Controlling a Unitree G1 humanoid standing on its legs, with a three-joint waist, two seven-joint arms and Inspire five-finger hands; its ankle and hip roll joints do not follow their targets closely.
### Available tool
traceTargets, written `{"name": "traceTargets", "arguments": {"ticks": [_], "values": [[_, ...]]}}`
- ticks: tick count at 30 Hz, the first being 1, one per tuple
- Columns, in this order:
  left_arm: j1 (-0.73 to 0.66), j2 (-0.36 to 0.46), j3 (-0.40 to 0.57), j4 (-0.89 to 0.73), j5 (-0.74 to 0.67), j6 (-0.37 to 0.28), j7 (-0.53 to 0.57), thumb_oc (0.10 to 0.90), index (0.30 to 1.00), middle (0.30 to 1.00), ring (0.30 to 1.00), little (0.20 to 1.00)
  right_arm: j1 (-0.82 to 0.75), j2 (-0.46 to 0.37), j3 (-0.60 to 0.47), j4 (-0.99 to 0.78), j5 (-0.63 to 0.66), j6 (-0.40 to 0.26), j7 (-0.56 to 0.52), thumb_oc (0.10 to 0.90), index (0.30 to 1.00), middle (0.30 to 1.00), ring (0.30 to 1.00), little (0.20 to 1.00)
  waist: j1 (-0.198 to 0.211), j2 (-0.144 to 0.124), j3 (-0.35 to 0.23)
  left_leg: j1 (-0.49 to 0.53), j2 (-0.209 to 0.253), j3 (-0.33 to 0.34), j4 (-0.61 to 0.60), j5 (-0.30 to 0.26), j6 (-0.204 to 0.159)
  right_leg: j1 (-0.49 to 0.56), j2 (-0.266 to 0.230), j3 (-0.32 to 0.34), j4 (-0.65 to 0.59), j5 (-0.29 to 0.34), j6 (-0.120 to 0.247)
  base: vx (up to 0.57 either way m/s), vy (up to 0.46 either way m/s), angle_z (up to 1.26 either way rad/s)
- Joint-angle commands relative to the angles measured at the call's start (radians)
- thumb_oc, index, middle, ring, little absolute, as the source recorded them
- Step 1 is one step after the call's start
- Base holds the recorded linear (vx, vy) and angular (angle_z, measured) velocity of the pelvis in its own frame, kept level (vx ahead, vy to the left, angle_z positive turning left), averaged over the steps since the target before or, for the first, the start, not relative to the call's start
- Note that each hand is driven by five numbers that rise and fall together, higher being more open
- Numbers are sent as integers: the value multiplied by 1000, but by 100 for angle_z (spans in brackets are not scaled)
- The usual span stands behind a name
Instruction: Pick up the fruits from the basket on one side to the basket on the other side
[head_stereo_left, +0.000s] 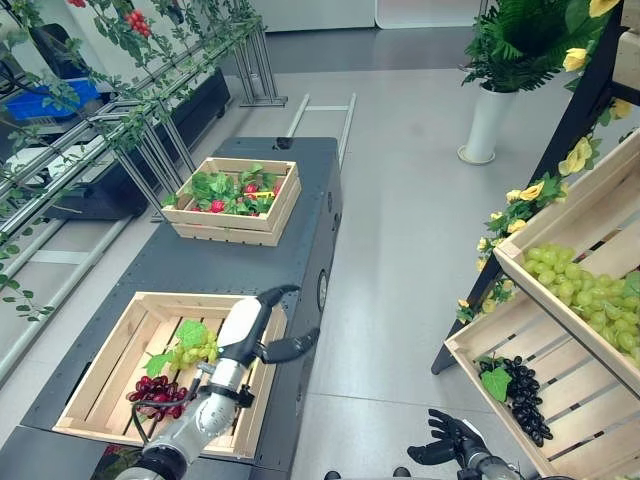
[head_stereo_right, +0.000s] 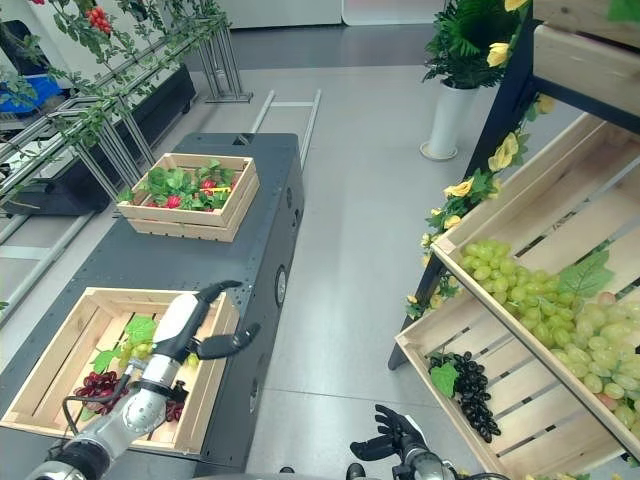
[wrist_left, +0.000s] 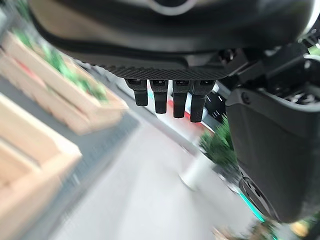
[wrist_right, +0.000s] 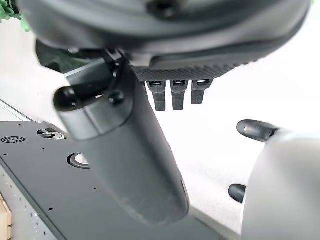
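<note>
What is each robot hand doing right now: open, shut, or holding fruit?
Left robot hand: open, fingers straight, holding nothing, above the near crate's right edge.
Right robot hand: open, fingers spread, empty, over the floor.

I see a dark table (head_stereo_left: 300, 240) carrying two wooden crates: the near crate (head_stereo_left: 95, 385) holding red and green grapes, and the far crate (head_stereo_left: 265, 220) filled with leafy produce, well apart.

left robot hand (head_stereo_left: 285, 348) raised, fingers straight; right robot hand (head_stereo_left: 450, 438) low, fingers spread, both empty
</note>
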Motion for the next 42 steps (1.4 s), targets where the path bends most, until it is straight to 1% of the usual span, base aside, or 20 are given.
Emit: {"name": "traceTargets", "arguments": {"ticks": [1, 4, 5, 7, 9, 12, 13, 17, 21, 25, 26, 29, 30, 31, 34, 36, 37, 41, 42], "values": [[-168, 80, 106, -20, -99, 20, 34, 800, 900, 900, 900, 900, -50, -6, 6, -21, 51, -76, -33, 800, 900, 900, 900, 900, 5, -20, 34, -22, -76, -30, 9, -68, 24, 14, -25, -14, 32, -52, 9, 26, 48, 14], [-177, 152, 146, -15, -85, 41, 6, 800, 900, 900, 900, 900, -32, -9, 0, -31, 59, -88, -41, 800, 900, 900, 900, 900, 9, -16, 46, -39, -76, -34, 9, -60, 22, 0, -28, -25, 35, -50, 11, 33, 40, 16], [-194, 183, 149, -4, -83, 52, -1, 800, 900, 900, 900, 900, -36, -14, 4, -40, 67, -92, -45, 800, 900, 900, 900, 900, 11, -15, 59, -54, -76, -37, 9, -54, 20, -15, -29, -31, 38, -47, 11, -14, 30, 16], [-205, 201, 150, 6, -79, 55, -5, 800, 900, 900, 900, 900, -40, -18, 5, -42, 70, -95, -46, 800, 900, 900, 900, 900, 12, -13, 67, -62, -76, -40, 9, -50, 19, -24, -29, -34, 41, -46, 10, -34, 26, 15], [-226, 222, 143, 30, -26, 82, 3, 800, 900, 900, 900, 900, -51, -25, 10, -50, 73, -102, -45, 800, 900, 900, 900, 900, 14, -11, 83, -77, -78, -45, 9, -45, 18, -40, -28, -39, 46, -46, 9, -37, 36, 12], [-246, 251, 130, 72, 2, 92, 17, 800, 900, 900, 900, 900, -60, -34, 16, -63, 75, -104, -45, 800, 900, 900, 900, 900, 14, -7, 98, -86, -78, -49, 9, -39, 17, -52, -30, -47, 56, -49, 9, -16, 38, 12], [-254, 256, 129, 97, 6, 106, 15, 800, 900, 900, 900, 900, -64, -37, 21, -68, 78, -106, -46, 800, 900, 900, 900, 900, 15, -6, 104, -90, -78, -50, 9, -37, 17, -59, -32, -52, 65, -52, 8, -7, 47, 12], [-270, 273, 114, 162, 40, 126, 13, 800, 900, 900, 900, 900, -73, -44, 31, -85, 86, -110, -49, 800, 900, 900, 900, 900, 19, -5, 126, -95, -77, -52, 9, -28, 18, -73, -36, -66, 91, -61, 7, 6, 40, 8], [-270, 262, 115, 213, 48, 144, 19, 800, 900, 900, 900, 900, -83, -49, 32, -96, 97, -116, -47, 800, 900, 900, 900, 900, 21, -8, 149, -114, -79, -52, 47, -35, 19, -92, -44, -73, 130, -73, 4, -4, 63, 4], [-296, 262, 116, 236, 54, 173, 82, 800, 900, 900, 900, 900, -114, -73, 42, -123, 109, -105, -48, 800, 900, 900, 900, 900, 23, -17, 201, -182, -84, -38, 163, -59, 19, -144, -58, -86, 224, -103, -8, -87, 97, 8], [-328, 277, 107, 242, 63, 182, 103, 800, 900, 900, 900, 900, -134, -85, 44, -135, 130, -106, -45, 800, 900, 900, 900, 900, 25, -23, 234, -225, -89, -34, 228, -71, 19, -182, -62, -88, 287, -121, -14, -168, 69, 11], [-378, 307, 87, 236, 84, 205, 142, 800, 900, 900, 900, 900, -168, -94, 52, -154, 170, -119, -40, 800, 900, 900, 900, 900, 34, -36, 286, -311, -92, -7, 359, -108, 23, -271, -74, -96, 429, -162, -23, -187, 44, 19], [-420, 322, 68, 239, 94, 215, 147, 800, 900, 900, 900, 900, -189, -93, 62, -165, 180, -122, -50, 800, 900, 900, 900, 900, 40, -46, 313, -369, -87, 10, 440, -135, 21, -323, -79, -99, 509, -189, -29, -175, 15, 8], [-444, 330, 52, 243, 106, 223, 142, 800, 900, 900, 900, 900, -199, -94, 67, -166, 186, -123, -58, 800, 900, 900, 900, 900, 43, -50, 324, -400, -83, 19, 483, -150, 19, -348, -83, -97, 547, -202, -33, -140, 12, 4], [-488, 340, 9, 244, 121, 248, 118, 800, 900, 900, 900, 900, -218, -97, 65, -161, 197, -123, -62, 800, 900, 900, 900, 900, 45, -53, 337, -457, -82, 23, 553, -178, 13, -393, -85, -89, 607, -226, -40, -62, 22, 7], [-501, 343, -6, 246, 110, 256, 101, 800, 900, 900, 900, 900, -225, -101, 66, -166, 195, -122, -65, 800, 900, 900, 900, 900, 43, -53, 345, -476, -82, 27, 580, -189, 13, -408, -84, -85, 628, -235, -43, -62, 63, 5], [-514, 353, -32, 234, 115, 274, 67, 800, 900, 900, 900, 900, -236, -120, 61, -184, 197, -127, -66, 800, 900, 900, 900, 900, 40, -50, 367, -530, -80, 40, 640, -206, 14, -458, -86, -79, 688, -251, -51, -83, 76, 2], [-499, 368, -29, 224, 90, 294, 39, 800, 900, 900, 900, 900, -246, -143, 54, -207, 190, -113, -68, 800, 900, 900, 900, 900, 41, -48, 388, -595, -71, 56, 705, -221, 12, -520, -87, -78, 757, -271, -59, -89, 69, -4], [-492, 374, -24, 224, 88, 306, 28, 800, 900, 900, 900, 900, -248, -158, 50, -220, 184, -106, -67, 800, 900, 900, 900, 900, 40, -47, 404, -628, -69, 60, 740, -226, 8, -548, -89, -77, 790, -278, -62, -81, 55, -4]]}}
